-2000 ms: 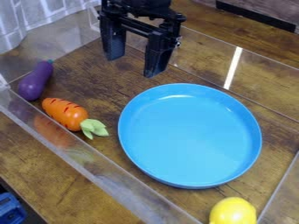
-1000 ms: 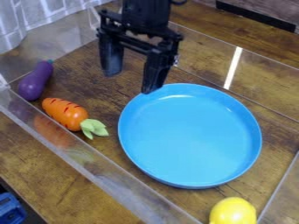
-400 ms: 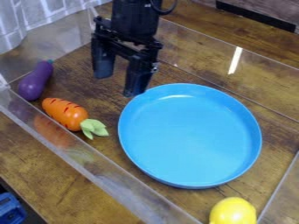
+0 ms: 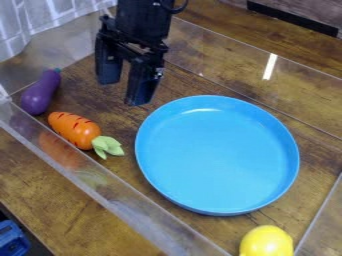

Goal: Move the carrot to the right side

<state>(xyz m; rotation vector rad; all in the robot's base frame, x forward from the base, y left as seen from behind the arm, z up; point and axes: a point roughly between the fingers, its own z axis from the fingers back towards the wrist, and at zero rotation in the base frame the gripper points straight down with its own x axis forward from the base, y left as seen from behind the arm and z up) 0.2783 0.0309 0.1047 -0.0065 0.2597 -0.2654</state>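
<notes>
Where the wooden tabletop [image 4: 254, 45] meets its clear left wall, a purple eggplant [image 4: 40, 91] lies at about nine o'clock in the view. Just below it the carrot [image 4: 75, 129] rests flat on the wood, its long axis running from ten o'clock to four o'clock; the orange body's tip points up toward the eggplant and the green leafy top [image 4: 107, 147] points toward the blue plate [image 4: 218, 153]. Above the carrot, at about eleven o'clock, the black claw [image 4: 124, 76] hangs with its two fingers spread apart and nothing between them. A yellow lemon [image 4: 266, 242] sits at five o'clock.
</notes>
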